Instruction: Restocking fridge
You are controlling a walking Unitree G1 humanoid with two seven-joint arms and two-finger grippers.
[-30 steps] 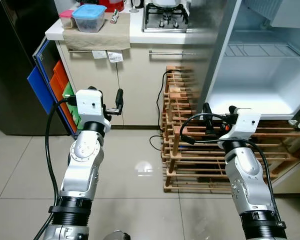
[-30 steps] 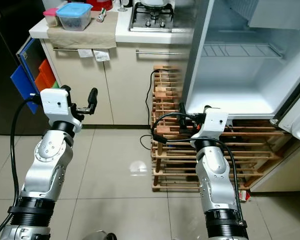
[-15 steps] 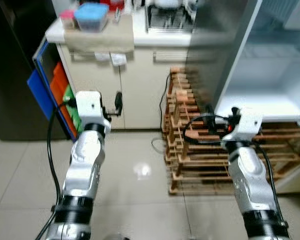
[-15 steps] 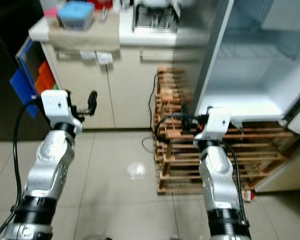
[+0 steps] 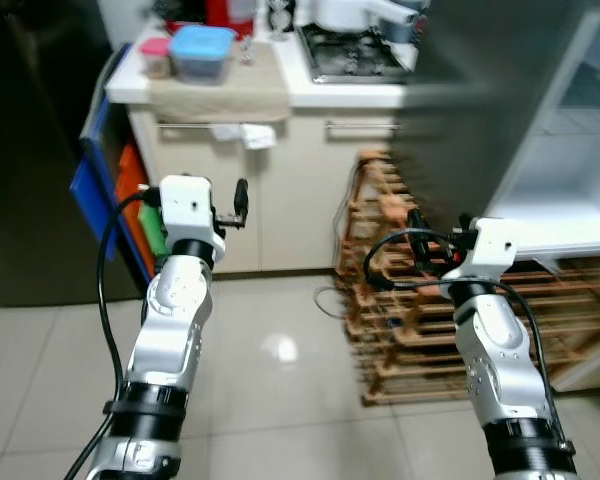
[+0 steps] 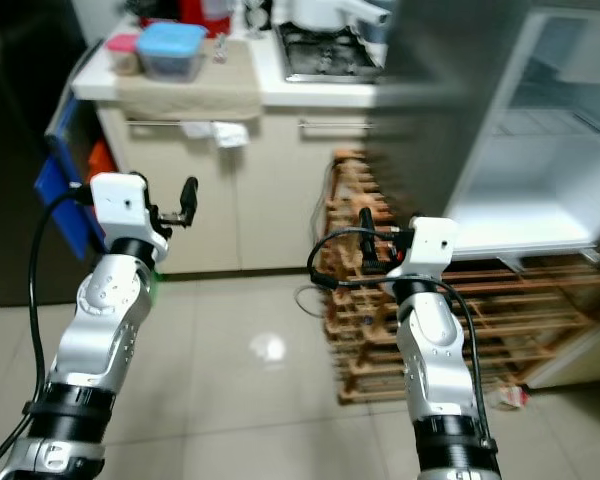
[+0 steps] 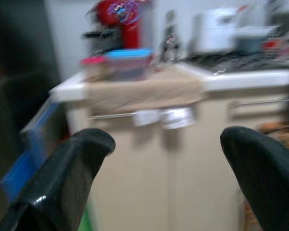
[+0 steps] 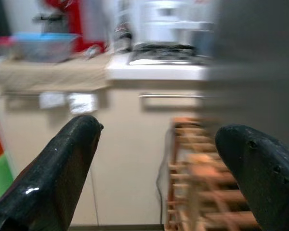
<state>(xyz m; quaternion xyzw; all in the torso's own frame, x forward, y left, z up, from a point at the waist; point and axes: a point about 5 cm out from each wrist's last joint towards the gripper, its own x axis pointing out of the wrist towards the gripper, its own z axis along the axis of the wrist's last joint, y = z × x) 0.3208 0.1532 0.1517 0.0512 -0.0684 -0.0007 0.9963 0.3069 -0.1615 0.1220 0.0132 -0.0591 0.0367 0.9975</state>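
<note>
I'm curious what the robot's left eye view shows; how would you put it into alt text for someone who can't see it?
Two silver robot arms, left end effector and right end effector both open and holding nothing, reach forward over a tiled kitchen floor. Ahead are a counter with a blue-lidded container, a wooden rack, and an open fridge on the right.

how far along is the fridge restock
Done: the fridge stands open, its shelf bare. In hand: nothing; the left hand and right hand are both open and empty, held up facing the counter. Left: fetching the blue-lidded container and shelving it.
</note>
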